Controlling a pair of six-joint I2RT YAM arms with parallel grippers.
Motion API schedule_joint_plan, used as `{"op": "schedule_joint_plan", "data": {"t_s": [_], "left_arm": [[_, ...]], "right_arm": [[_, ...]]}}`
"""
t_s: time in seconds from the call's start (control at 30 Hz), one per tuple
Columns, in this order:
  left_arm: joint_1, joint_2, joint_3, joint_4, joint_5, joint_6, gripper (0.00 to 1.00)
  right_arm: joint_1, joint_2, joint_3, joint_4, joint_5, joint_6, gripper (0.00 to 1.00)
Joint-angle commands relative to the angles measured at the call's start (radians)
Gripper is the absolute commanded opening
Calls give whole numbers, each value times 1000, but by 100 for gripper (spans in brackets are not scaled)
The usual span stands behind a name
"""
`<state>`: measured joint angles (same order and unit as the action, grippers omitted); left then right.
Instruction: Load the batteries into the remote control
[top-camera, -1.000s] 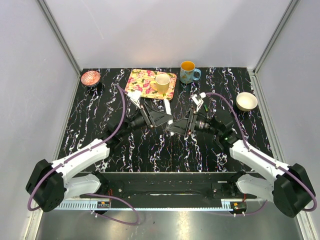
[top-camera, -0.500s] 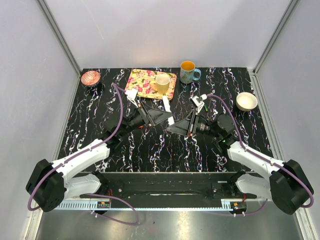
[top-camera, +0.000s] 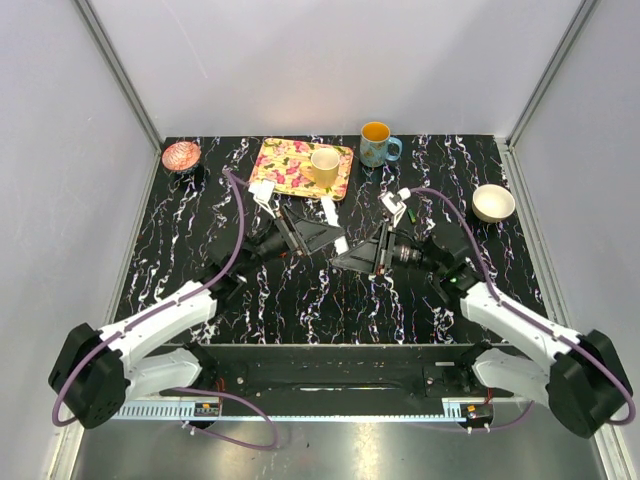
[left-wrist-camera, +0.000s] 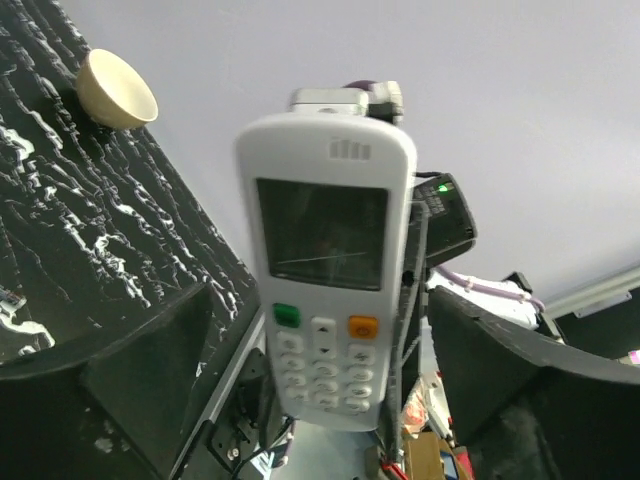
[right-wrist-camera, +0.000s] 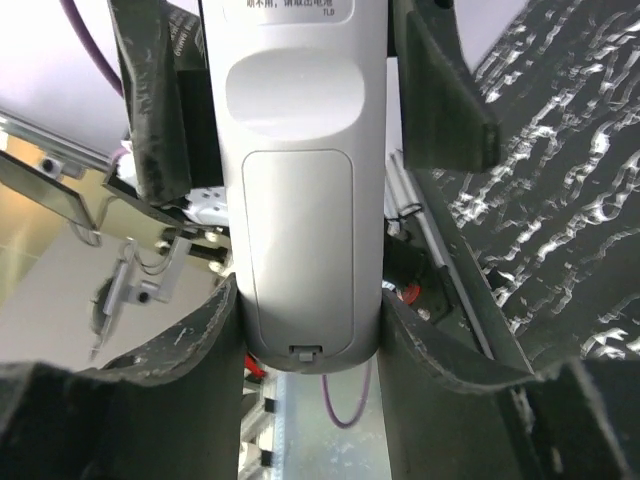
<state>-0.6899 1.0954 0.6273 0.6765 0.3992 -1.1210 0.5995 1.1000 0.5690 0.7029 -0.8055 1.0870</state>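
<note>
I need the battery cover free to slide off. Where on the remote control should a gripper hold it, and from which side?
Pinch the remote control across its long narrow edges near the screen end, coming from the button face. The battery cover fills the lower back, so that grip probably leaves it clear.

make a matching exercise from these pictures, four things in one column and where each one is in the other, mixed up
Things
1. yellow cup
2. blue mug
3. cream bowl
4. remote control

Places
A. held in the right gripper
B. near the right edge of the table
C. on the floral tray
D. at the far edge, just right of the tray

Pairs: 1-C, 2-D, 3-B, 4-A
</note>
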Motion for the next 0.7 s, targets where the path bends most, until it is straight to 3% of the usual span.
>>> {"op": "schedule_joint_plan", "data": {"t_s": [0.0, 0.1, 0.23, 0.3, 0.67], "left_arm": [[3, -74, 25, -118, -86, 90, 99], [15, -106, 46, -222, -132, 133, 99], [12, -108, 132, -469, -201, 217, 99], [1, -124, 134, -480, -235, 227, 99], [-109, -43, 235, -578, -385, 279, 99]], "right_arm": [[6, -115, 156, -374, 17, -261, 0], [6, -144, 247, -726, 90, -422, 0], [19, -167, 322, -976, 259, -608, 0], [36, -166, 348, -1057, 348, -644, 0], [197, -140, 374, -1109, 646, -681, 0]]}}
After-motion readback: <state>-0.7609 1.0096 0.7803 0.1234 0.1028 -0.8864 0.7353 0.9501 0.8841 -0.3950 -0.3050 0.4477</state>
